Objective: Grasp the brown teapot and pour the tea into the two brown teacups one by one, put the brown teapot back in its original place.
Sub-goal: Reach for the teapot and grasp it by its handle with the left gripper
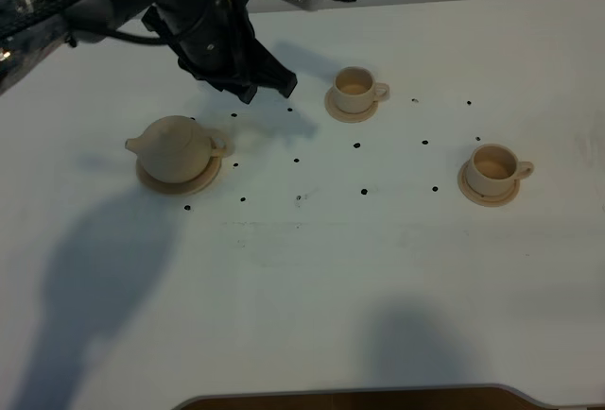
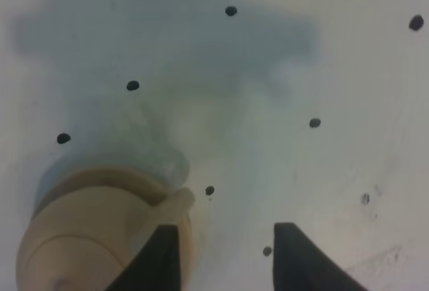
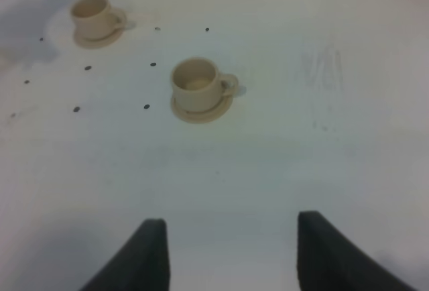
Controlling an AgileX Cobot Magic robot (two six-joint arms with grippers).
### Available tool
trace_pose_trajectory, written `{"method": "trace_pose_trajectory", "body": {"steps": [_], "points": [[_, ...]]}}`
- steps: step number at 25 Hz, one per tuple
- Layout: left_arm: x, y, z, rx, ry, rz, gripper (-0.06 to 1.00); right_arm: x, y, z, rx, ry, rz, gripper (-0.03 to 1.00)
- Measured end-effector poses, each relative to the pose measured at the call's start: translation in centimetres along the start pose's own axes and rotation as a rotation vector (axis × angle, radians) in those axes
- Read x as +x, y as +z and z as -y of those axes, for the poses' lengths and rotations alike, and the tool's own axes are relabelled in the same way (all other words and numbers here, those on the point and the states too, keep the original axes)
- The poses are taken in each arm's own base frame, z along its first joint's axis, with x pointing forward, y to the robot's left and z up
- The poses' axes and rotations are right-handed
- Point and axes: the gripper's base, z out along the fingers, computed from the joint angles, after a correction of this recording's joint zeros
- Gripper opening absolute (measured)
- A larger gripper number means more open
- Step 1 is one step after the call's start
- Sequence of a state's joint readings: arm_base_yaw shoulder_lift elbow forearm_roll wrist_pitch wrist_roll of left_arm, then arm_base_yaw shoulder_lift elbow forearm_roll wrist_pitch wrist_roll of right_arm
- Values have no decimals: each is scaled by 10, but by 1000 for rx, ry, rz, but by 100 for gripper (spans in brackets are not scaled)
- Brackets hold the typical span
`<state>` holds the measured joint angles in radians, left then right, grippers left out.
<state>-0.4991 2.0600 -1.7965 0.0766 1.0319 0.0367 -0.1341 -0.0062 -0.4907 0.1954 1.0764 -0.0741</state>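
Note:
The brown teapot sits upright on its wide saucer, the original place, at the left of the table. My left gripper hovers behind and to the right of it, open and holding nothing. In the left wrist view the left gripper stands just beside the teapot and its loop handle. One teacup stands on its saucer at the back centre, the other teacup at the right. My right gripper is open and empty, well short of the nearer teacup and the farther teacup.
Small black dots mark the white table between the vessels. The table's front edge runs along the bottom of the high view. The left arm's body and cables hang over the back left corner.

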Motion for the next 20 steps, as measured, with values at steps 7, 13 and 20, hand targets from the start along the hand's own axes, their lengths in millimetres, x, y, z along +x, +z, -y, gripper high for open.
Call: {"method": "trace_pose_trajectory", "body": {"steps": [7, 13, 20], "points": [[-8, 21, 1, -1, -123, -72, 36, 0, 0, 0, 0, 0, 0, 45], [-8, 43, -15, -8, -238, -95, 36, 0, 0, 0, 0, 0, 0, 45], [-10, 70, -43, -19, -306, -58, 36, 0, 0, 0, 0, 0, 0, 45]]}}
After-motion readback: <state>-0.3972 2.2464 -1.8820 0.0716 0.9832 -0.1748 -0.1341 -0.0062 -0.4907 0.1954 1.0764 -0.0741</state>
